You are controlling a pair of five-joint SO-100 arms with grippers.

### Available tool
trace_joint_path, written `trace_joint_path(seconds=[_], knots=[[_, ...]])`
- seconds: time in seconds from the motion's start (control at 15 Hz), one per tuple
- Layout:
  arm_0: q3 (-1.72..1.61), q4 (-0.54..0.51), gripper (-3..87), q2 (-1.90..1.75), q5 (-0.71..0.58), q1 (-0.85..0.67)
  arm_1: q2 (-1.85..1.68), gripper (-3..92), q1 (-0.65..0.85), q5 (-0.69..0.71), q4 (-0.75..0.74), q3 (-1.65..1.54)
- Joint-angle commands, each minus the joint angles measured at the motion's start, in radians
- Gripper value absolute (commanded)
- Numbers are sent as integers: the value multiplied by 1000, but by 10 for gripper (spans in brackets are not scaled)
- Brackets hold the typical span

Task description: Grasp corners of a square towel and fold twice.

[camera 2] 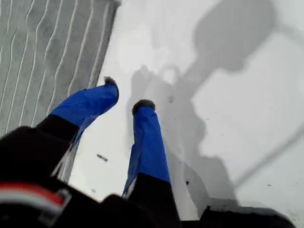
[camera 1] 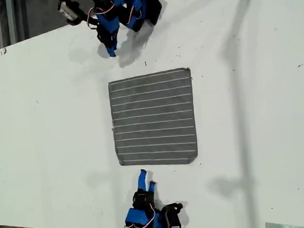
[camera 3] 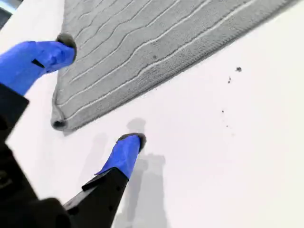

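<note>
1. The towel (camera 1: 153,118) lies flat and unfolded on the counter (camera 1: 255,113), between the two arms.
2. It looks thin, soft and light. I judge it will drape limply and could drag or bunch if only one layer is nipped.
3. The best hold is at the corners. One corner (camera 3: 59,122) lies just beside my second pincer (camera 3: 99,89), and its rolled hem gives some purchase.
4. My second pincer gapes wide and is empty, with one fingertip over the towel.
5. My first pincer (camera 2: 127,94) is partly open and empty, hovering over bare counter just off a towel edge.
6. The towel is nearly square, so it has no real long axis. Its stripes run parallel to the edges facing the arms.
</note>
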State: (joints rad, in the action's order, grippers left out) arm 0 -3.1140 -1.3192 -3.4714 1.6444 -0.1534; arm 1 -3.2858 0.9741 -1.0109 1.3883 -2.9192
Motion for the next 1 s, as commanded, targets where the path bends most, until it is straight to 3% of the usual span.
trace_joint_path(seconds=[0.0,0.27,0.33,0.4,0.47,0.6,0.67,0.73,0.8,0.87,0.93], knots=[[-3,6,379,-5,118,14,0,123,305,12,-8,29],[-3,6,345,-5,84,-77,-5,123,652,-14,-5,38],[-3,6,339,-5,75,-81,-9,132,663,-273,84,103],[-3,6,332,-5,44,-92,-9,135,541,-376,130,138],[-3,6,327,-5,34,-101,-9,135,264,-483,112,107],[-3,6,316,-5,95,-106,-8,135,-434,-600,21,18],[-2,49,187,-5,6,-86,-8,135,-756,-565,35,38],[-2,5,148,-5,114,-81,-8,95,-1043,-581,29,37],[0,3,148,-5,130,-91,2,19,-997,-584,21,14],[0,5,21,-5,115,-89,-2,83,-994,-611,18,12],[3,-2,12,-5,92,-87,-2,105,-1088,-698,0,20]])
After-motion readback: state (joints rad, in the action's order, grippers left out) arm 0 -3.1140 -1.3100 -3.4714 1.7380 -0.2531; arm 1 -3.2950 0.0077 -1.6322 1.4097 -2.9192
